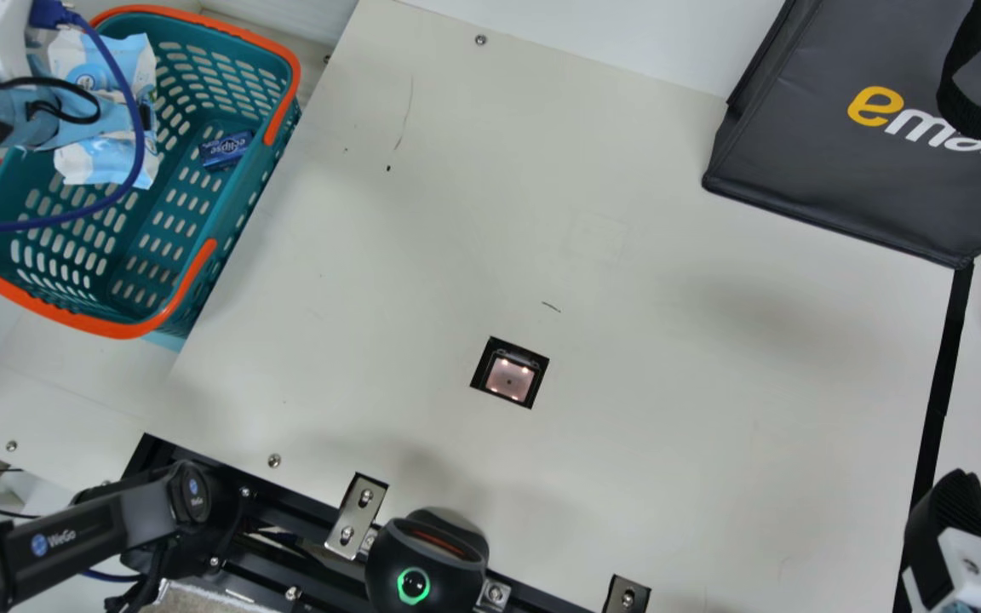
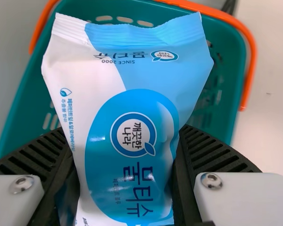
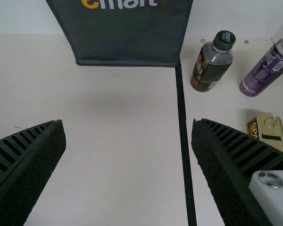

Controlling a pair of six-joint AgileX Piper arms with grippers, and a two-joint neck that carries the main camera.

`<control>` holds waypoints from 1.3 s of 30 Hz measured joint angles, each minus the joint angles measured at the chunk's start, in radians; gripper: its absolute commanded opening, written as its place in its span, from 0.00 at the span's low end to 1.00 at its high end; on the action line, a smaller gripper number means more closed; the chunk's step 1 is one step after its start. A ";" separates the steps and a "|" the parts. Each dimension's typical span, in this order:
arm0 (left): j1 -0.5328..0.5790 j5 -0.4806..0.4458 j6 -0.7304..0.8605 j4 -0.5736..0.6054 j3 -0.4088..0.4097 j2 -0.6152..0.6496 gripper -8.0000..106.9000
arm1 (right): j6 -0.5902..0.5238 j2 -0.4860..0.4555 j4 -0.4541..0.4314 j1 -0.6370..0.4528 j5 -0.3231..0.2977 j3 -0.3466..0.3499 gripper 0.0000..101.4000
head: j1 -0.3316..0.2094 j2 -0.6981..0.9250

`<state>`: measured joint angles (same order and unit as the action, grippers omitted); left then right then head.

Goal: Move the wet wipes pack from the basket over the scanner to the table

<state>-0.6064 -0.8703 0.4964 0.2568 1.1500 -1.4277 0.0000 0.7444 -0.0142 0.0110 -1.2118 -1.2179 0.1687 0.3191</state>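
From here, the blue-and-white, pillow-shaped wet wipes pack (image 2: 132,106) looks like glossy, crinkly plastic film. The teal rectangular basket (image 1: 116,328) seems smooth plastic, the boxy charcoal bag (image 1: 797,170) faintly sheeny fabric, the flat silver bracket (image 1: 355,518) shiny metal.

Cream table (image 1: 669,426) with a black strip (image 1: 943,375) along it; pale wall (image 1: 627,30) behind; soft shadows (image 1: 746,315)
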 measured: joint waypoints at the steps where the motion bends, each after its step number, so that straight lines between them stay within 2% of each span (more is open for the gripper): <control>1: 0.009 -0.022 -0.014 0.000 0.009 0.007 0.00 | 0.000 0.000 0.000 0.000 0.000 0.000 0.94 | -0.002 0.000; 7: 0.086 -0.122 -0.096 -0.021 0.036 0.048 0.00 | 0.000 0.000 0.000 0.000 0.000 0.000 0.94 | 0.000 -0.002; 13: 0.208 -0.162 -0.209 -0.078 0.037 0.091 0.00 | 0.000 0.000 0.000 0.000 0.000 0.000 0.94 | 0.000 0.000; 29: 0.663 -0.237 -0.600 -0.240 0.011 0.123 0.00 | 0.000 0.000 0.000 0.000 0.001 0.000 0.94 | 0.000 0.000; 39: 0.961 -0.279 -0.858 -0.265 0.024 0.075 0.00 | 0.000 0.000 0.000 0.000 0.001 0.000 0.94 | 0.000 0.000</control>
<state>0.3541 -1.1498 -0.3612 -0.0081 1.1736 -1.3524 0.0000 0.7444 -0.0142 0.0110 -1.2106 -1.2179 0.1687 0.3191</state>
